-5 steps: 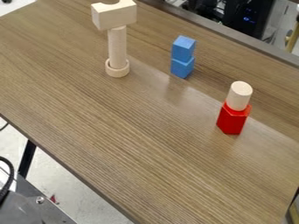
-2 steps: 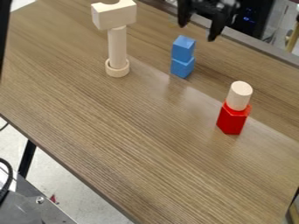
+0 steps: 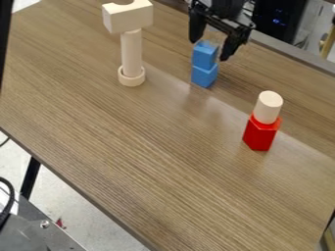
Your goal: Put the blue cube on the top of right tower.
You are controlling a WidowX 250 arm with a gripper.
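On the table (image 3: 144, 162), a wide claw (image 3: 210, 50) hung at the blue cube.
The right tower (image 3: 260, 135), red block under pale cylinder (image 3: 268, 108), stood well apart; the cube (image 3: 204, 56) sat atop the lower cube (image 3: 204, 75). A good grasp called for centring, lowering to the upper cube's sides alone, closing evenly and lifting straight; the cylinder's narrow top would want a level, gentle release.

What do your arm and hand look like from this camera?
The hand is black, with two chunky, dark fingers that narrow toward their tips, joined to an angular black body with small greyish glints. A straight black bar at the upper left edge is probably part of the arm. Any markings are too small to tell.
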